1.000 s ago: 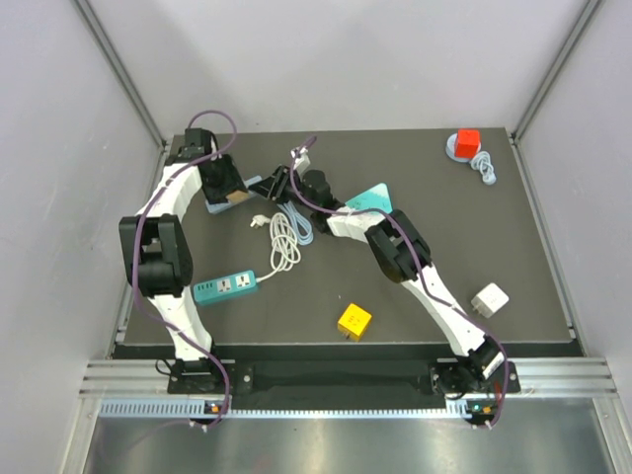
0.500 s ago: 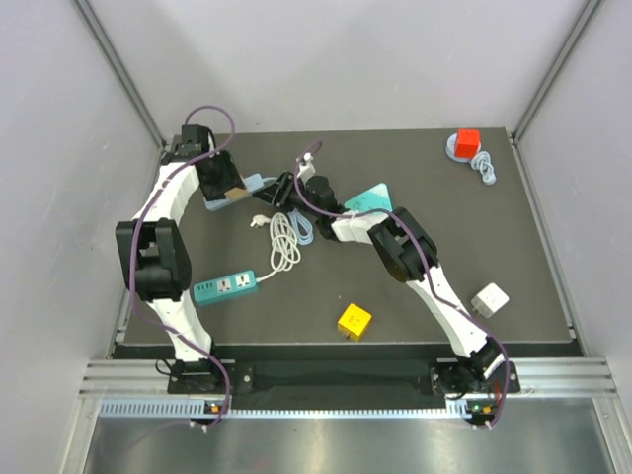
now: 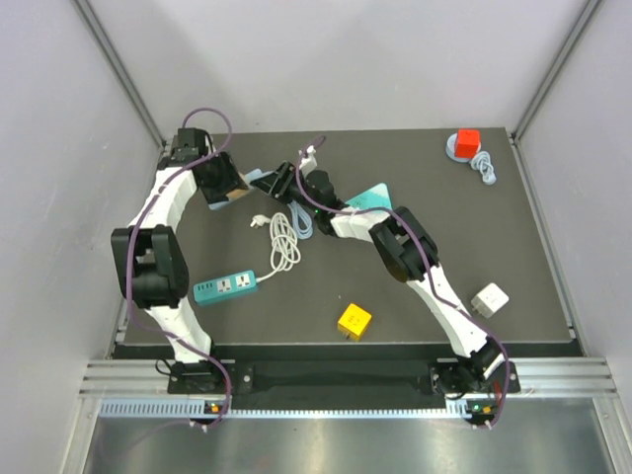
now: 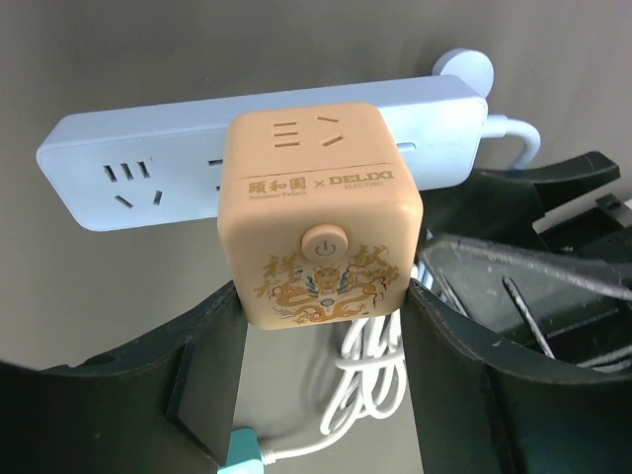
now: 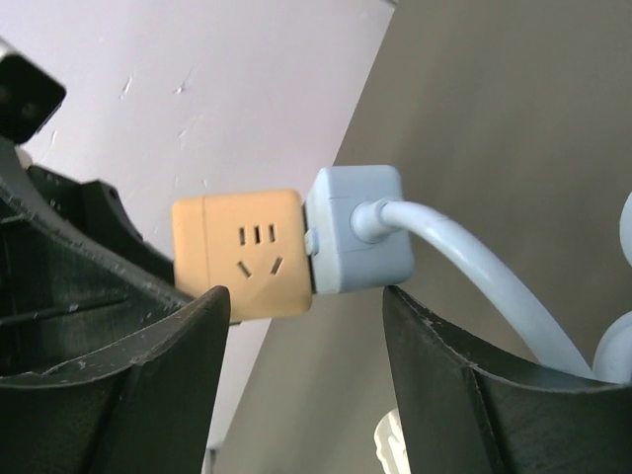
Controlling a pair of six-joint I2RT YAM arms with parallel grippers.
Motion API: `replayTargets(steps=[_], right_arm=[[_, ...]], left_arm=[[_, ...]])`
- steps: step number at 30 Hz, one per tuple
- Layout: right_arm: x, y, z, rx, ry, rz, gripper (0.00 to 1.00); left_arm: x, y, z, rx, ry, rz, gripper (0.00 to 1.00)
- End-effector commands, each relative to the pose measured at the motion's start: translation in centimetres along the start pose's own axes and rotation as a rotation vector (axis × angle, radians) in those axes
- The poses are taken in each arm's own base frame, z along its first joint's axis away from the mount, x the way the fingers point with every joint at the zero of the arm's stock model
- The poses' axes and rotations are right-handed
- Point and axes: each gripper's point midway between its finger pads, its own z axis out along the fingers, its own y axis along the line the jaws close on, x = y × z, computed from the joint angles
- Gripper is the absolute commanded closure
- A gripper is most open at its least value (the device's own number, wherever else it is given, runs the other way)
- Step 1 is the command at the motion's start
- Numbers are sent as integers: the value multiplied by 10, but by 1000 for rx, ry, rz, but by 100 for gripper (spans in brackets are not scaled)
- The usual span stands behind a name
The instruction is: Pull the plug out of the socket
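Compared to a second ago, the right tool (image 5: pixel 306 296) is spreading its fingers and now just loosely straddling the end of the pale blue power strip (image 4: pixel 128 163), while the left arm is edging upward. The left tool (image 4: pixel 323 308) is clamping the orange cube plug (image 4: pixel 321 217) by its sides. That plug is looking fully seated in the strip, so I'm guessing the right side is re-gripping to brace the strip for the pull.

Soft, even light, bright in every view.
The top view is sharp, with only faint shadows on the dark table (image 3: pixel 513 247). Up close the tan cube plug (image 4: pixel 321 217) is crisp and slightly glossy, while the lower foreground blurs.
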Motion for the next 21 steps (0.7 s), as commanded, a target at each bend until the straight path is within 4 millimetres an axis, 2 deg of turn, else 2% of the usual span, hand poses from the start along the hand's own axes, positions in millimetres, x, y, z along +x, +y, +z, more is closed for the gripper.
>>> replayTargets(steps=[1, 3, 4, 9, 14, 18, 21], right_arm=[[-13, -3, 7, 26, -80, 2, 36], [-15, -7, 11, 40, -99, 11, 36], [-10, -15, 12, 56, -93, 16, 37], [-10, -3, 21, -14, -113, 16, 37], [-3, -6, 23, 18, -102, 16, 34], [-6, -3, 24, 1, -123, 10, 30], [-4, -6, 29, 0, -125, 15, 32]], left_arm=[[-21, -39, -39, 158, -101, 30, 100], [-16, -37, -38, 153, -92, 28, 100], [-14, -36, -39, 150, -88, 29, 100], [-12, -34, -38, 147, -85, 29, 100], [-13, -34, -37, 148, -84, 26, 100], [-11, -37, -36, 163, -76, 20, 100], [-10, -36, -36, 161, -74, 23, 100]])
